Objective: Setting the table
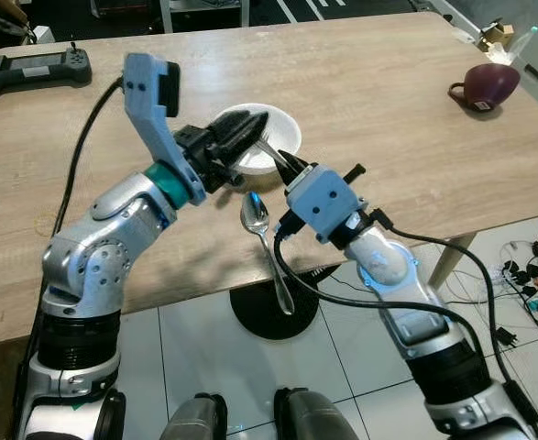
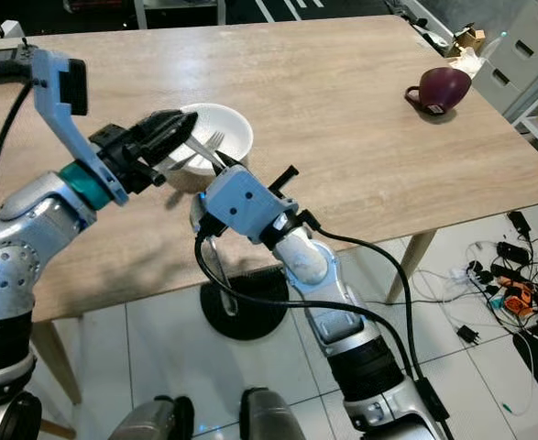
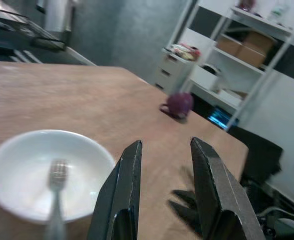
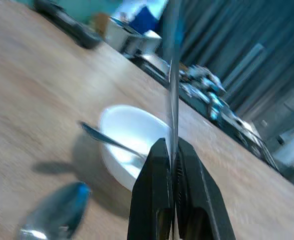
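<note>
Wooden table, one bowl with one fork in it, one spoon, right gripper clamping one knife, left gripper parted, empty.

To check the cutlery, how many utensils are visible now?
3. A silver metal knife is clamped in the right hand, and a fork lies in the white round bowl. A silver metal spoon lies at the wooden table's near edge.

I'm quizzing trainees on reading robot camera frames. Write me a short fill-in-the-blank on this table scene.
1. The right gripper is shut on a ____.
2. The white bowl stands on the wooden ____.
3. The spoon lies at the table's near edge, its handle jutting past it, with its ____ on the tabletop.
4. The left gripper is ____, holding nothing.

Missing words: knife; table; bowl end; open
</note>
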`<state>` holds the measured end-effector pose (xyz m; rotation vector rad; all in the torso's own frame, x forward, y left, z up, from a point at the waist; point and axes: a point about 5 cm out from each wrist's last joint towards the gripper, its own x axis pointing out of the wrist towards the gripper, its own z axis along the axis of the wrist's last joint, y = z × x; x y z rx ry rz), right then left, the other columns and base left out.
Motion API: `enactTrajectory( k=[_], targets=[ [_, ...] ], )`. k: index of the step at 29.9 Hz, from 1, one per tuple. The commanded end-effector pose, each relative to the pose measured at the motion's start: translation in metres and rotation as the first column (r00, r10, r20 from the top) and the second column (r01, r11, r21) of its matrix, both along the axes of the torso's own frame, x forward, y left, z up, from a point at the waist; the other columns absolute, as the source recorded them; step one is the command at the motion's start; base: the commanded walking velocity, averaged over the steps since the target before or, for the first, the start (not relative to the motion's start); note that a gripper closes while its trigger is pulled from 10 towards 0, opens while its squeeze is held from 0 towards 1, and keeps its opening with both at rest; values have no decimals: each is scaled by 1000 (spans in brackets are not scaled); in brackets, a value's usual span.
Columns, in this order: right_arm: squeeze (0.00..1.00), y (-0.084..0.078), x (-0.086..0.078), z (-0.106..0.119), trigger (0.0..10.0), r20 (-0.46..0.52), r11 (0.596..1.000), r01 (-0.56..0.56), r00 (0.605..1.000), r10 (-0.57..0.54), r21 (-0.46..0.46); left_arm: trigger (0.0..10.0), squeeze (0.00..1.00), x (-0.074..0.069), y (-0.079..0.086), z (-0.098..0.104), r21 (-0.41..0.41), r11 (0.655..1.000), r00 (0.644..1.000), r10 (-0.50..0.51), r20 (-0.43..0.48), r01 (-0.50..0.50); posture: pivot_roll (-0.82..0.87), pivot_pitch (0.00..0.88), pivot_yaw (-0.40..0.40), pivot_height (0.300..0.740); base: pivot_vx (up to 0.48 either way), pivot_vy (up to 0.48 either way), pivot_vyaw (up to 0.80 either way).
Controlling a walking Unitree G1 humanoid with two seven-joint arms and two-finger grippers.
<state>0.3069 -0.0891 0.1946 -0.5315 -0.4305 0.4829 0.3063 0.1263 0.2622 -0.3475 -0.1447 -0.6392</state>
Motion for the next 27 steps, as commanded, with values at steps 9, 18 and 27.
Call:
enactTrajectory(
  k=[9, 18, 27],
  targets=[
    [0, -27, 15, -10, 10000, -89, 979, 186, 980, -179, 78, 10000, 0, -8, 33, -6, -4, 995, 995, 101, -25, -101, -96, 83, 17, 740, 0, 0, 0],
    [0, -43, 22, -9, 0, -159, 935, 280, 955, -249, 218, 10000, 0, -15, 6, -63, 428, 904, 991, 79, -108, -25, -110, 87, 19, 740, 0, 0, 0],
    [0, -41, 20, -11, 0, -165, 935, 268, 958, -234, 233, 10000, 0, -15, -1, -61, 412, 911, 993, 66, -103, -18, -103, 87, 16, 740, 0, 0, 0]
  ],
)
